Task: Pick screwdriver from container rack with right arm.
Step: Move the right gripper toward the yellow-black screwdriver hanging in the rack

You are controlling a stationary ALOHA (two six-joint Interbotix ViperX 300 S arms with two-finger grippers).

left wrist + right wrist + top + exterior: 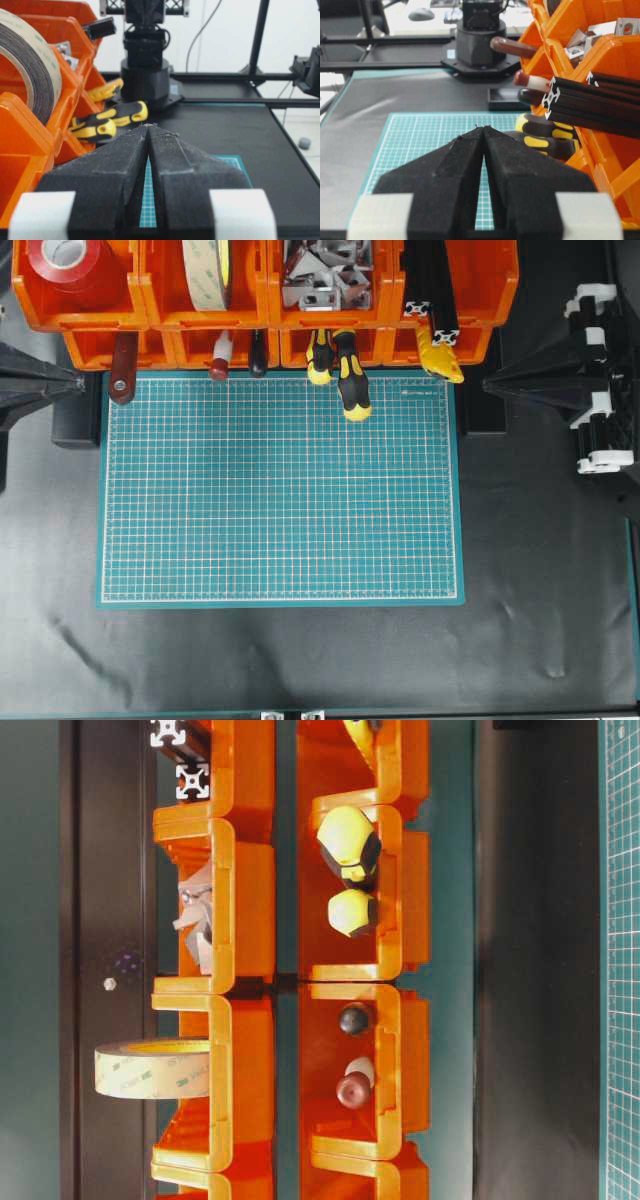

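Note:
The screwdriver [351,380] lies in a front bin of the orange container rack [100,318], its black-and-yellow handle sticking out over the green mat [280,490]. A shorter yellow-and-black tool [319,360] lies beside it on its left. In the table-level view the screwdriver [348,842] shows end-on. My right gripper [487,385] is shut and empty at the mat's right side, well apart from the screwdriver [545,144]; its tips [484,127] meet. My left gripper [80,385] is shut with nothing in it [149,125] at the left, with the screwdriver [122,113] farther off.
The rack holds a red tape roll [65,255], a beige tape roll [207,275], metal brackets [320,275], black aluminium profiles [430,290], red-handled tools [122,365] and a yellow tool [440,358]. Black cloth [300,660] surrounds the mat.

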